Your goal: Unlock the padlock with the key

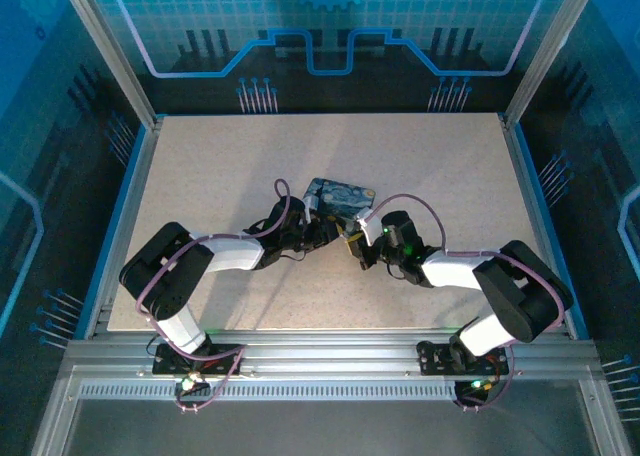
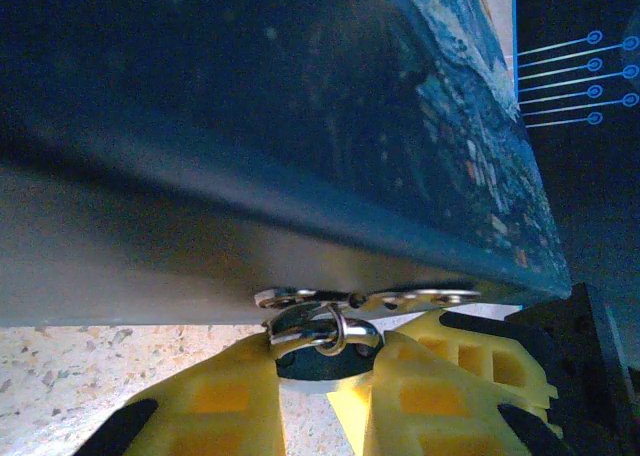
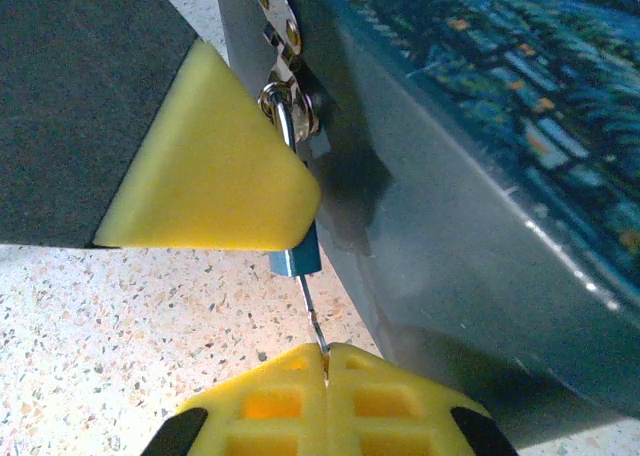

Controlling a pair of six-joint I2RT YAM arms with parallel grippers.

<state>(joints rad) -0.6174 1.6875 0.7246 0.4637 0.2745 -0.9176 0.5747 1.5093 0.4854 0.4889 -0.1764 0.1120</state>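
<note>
The padlock [image 2: 318,362] hangs by its thin silvery shackle [image 2: 322,325] from the hasp [image 2: 365,298] on the side of the painted tin [image 1: 340,196]. My left gripper [image 2: 320,368] is shut on its dark bluish body. In the right wrist view, a left finger [image 3: 210,166] covers most of the padlock [image 3: 297,261]; only its shackle and blue bottom end show. The thin silvery key [image 3: 312,316] runs from that end down into my right gripper [image 3: 327,354], which is shut on it. Its tip sits at the padlock's bottom face. In the top view the grippers, left [image 1: 322,232] and right [image 1: 357,246], meet at the tin's near side.
The blue-and-yellow night-sky tin [image 3: 480,126] lies on the speckled table [image 1: 220,166] and looms close beside both grippers. Blue-lit enclosure walls [image 1: 90,96] and metal rails [image 1: 330,346] border the table.
</note>
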